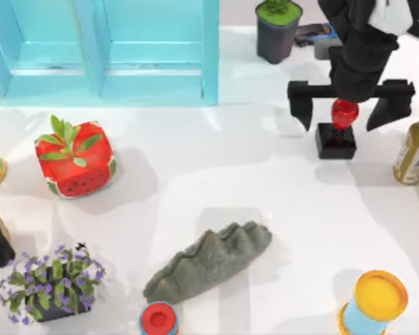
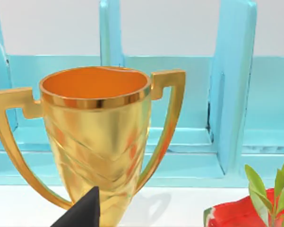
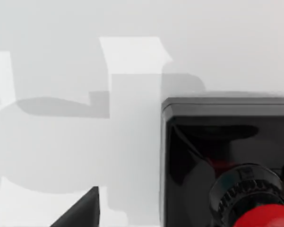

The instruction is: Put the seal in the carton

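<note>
1. Seal [image 1: 337, 130] stands upright on the white table [image 1: 265, 181] at the top view's right, far half – black square base, red knob on top.
2. Right gripper [image 1: 341, 105] hangs directly over the seal, fingers spread wide to either side of the red knob, not touching it.
3. Right wrist view: seal's black base [image 3: 227, 142] and ribbed neck close up, bare table around it.
4. Near the seal: glass bottle [image 1: 415, 150] just to its right at the table edge, label too small to read; dark pot with green plant [image 1: 277, 28] behind it to the left.
5. Turquoise carton [image 1: 104, 49] sits along the far edge at left, well apart from the seal – open table between them.
6. Watermelon-print cube [image 1: 74, 158], grey rock [image 1: 209, 262], purple flower pot [image 1: 49, 285], red-capped jar [image 1: 159, 319] and yellow-lidded can [image 1: 375, 303] sit in the near half.
7. Left arm parked at far left; its wrist view shows a gold trophy [image 2: 97, 137] before the carton. Can't tell its fingers.
</note>
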Robot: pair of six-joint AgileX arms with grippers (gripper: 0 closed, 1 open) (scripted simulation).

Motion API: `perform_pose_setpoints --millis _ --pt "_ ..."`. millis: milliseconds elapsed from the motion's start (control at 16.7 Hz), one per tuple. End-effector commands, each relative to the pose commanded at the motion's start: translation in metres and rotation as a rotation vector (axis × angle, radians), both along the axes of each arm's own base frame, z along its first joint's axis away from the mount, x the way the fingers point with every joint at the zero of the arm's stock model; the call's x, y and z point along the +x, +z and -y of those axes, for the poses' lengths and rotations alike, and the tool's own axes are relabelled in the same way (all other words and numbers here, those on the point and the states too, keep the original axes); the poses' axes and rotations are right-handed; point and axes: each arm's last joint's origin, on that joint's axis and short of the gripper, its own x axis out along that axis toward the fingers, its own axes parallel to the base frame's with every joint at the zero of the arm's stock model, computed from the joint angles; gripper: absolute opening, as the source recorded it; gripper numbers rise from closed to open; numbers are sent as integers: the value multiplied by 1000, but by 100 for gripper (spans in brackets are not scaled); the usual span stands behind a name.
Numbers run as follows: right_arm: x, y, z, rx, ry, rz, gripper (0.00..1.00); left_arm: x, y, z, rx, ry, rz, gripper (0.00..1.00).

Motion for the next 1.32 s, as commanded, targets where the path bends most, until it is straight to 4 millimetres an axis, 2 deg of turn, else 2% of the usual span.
perform_pose_setpoints --millis 240,1020,1320 --pt "0 0 0 0 0 0 100 0 0 0 0 0 0 100" --pt "0 0 0 0 0 0 2 0 0 0 0 0 0 100" --pt "0 0 0 0 0 0 0 0 0 0 0 0 0 100"
